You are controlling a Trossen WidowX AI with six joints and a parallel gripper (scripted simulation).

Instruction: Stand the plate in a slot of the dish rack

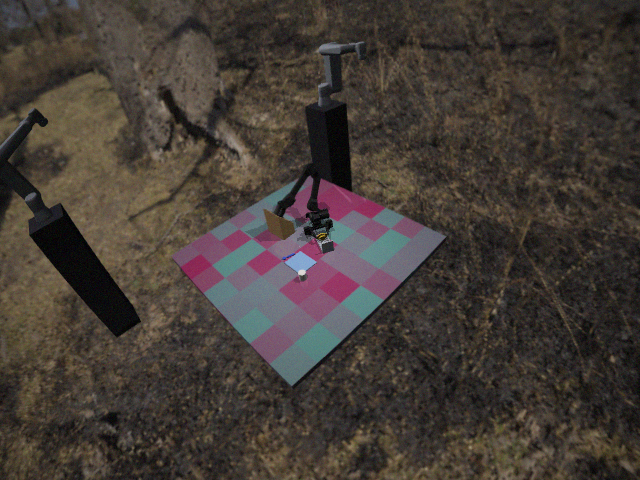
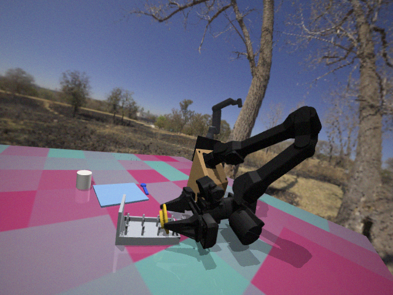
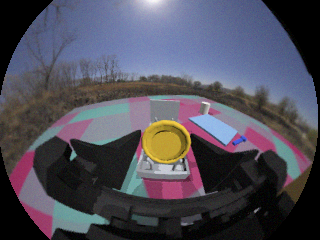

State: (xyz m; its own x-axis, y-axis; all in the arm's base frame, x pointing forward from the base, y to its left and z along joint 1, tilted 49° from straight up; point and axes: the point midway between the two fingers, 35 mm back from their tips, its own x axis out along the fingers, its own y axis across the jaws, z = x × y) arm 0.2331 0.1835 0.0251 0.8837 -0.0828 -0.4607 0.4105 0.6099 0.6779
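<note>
The yellow plate [image 1: 321, 236] [image 2: 164, 220] [image 3: 166, 145] stands on edge, nearly upright and slightly tilted, in the near part of the grey dish rack [image 1: 327, 248] [image 2: 147, 241] [image 3: 164, 175], at the end away from its tall end wall. Its lower edge is down among the rack's rails; which slot it is in is hard to tell. My gripper [image 2: 164, 215] [image 3: 165, 134] is open, with its fingertips just beside the plate's left and right rims. A narrow gap shows at the left rim in the wrist view; the right fingertip is very close to the rim.
A light blue board [image 1: 300, 262] [image 2: 120, 193] [image 3: 214, 128] lies beyond the rack, with a blue utensil [image 2: 144, 188] [image 3: 240, 140] beside it and a white cylinder [image 1: 302, 275] [image 2: 83, 179] [image 3: 205, 107] near its far side. A tan panel [image 1: 279, 225] [image 2: 196, 173] stands beside the arm.
</note>
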